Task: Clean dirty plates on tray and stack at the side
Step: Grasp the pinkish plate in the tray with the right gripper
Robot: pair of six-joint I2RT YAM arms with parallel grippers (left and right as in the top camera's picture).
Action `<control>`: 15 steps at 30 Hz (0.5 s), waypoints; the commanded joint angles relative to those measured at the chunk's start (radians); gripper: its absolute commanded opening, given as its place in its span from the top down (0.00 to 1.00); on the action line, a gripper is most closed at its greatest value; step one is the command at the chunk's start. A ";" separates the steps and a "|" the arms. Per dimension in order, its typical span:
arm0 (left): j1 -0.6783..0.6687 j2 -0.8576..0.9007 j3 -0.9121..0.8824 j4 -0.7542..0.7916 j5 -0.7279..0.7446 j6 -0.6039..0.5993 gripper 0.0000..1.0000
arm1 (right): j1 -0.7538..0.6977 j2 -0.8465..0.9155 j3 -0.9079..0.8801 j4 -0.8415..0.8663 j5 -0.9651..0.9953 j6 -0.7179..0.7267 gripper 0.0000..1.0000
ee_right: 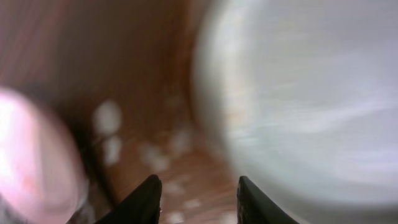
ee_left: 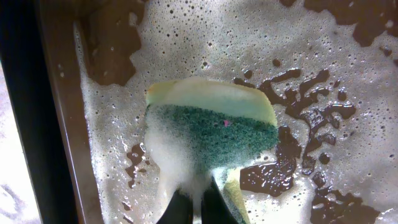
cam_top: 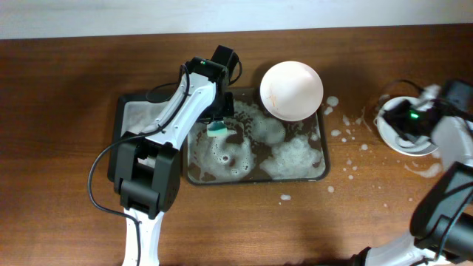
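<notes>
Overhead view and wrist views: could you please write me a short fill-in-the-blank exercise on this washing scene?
1. The left gripper is shut on a green and yellow ____.
2. The foamy tray has ____ plate at its far right corner.
3. The right gripper is above a second plate outside the tray, on its ____ side.
Missing words: sponge; one; right.

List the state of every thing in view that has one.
tray: soapy, foam-covered
sponge: foamy, held over the tray
plate on tray: resting on far right corner
plate at the side: on the table
left end effector: shut on sponge
right end effector: open, empty
</notes>
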 commanded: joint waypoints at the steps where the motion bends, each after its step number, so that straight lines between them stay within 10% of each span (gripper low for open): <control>1: 0.005 -0.037 0.018 -0.002 0.008 0.020 1.00 | 0.179 -0.031 0.023 0.010 -0.016 0.004 0.63; 15: 0.005 -0.037 0.018 -0.001 0.007 0.021 1.00 | 0.573 0.151 0.023 0.118 0.312 0.434 0.80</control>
